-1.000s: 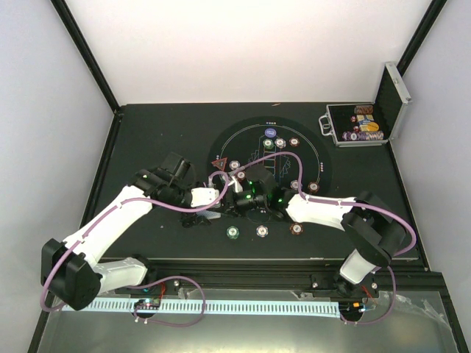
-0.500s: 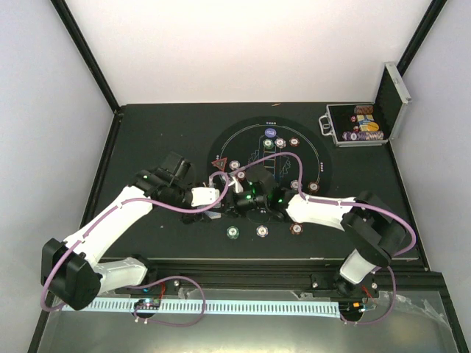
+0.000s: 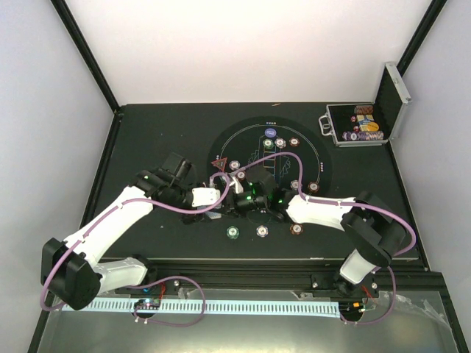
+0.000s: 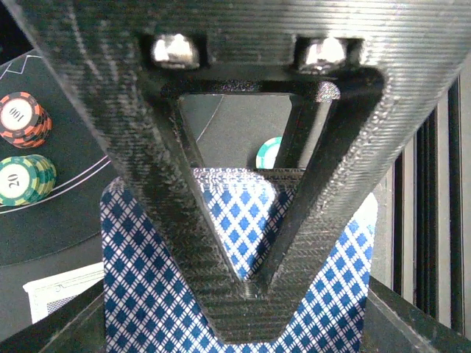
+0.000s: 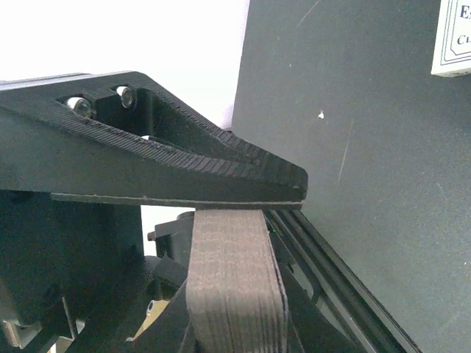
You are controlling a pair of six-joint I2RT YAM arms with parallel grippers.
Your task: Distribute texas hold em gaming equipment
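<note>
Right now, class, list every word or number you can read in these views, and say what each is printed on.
"100": red-and-black chip stack, left wrist view.
"20": green chip stack, same view.
"E" and "CL": line starts on a white box; the rest is cut off.
Too small to read: chips in the top view, and the contents of the case.
No text: card deck, seen edge-on.

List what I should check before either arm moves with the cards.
1. Right gripper clamped on deck: ok, upper finger flat against it.
2. Left gripper gripping top card: cannot tell; its finger lies over the patterned back.
3. Single card separated: cannot tell.
4. Green chip stack and red chip stack apart from the card: ok.
5. Case away from both arms: ok.
</note>
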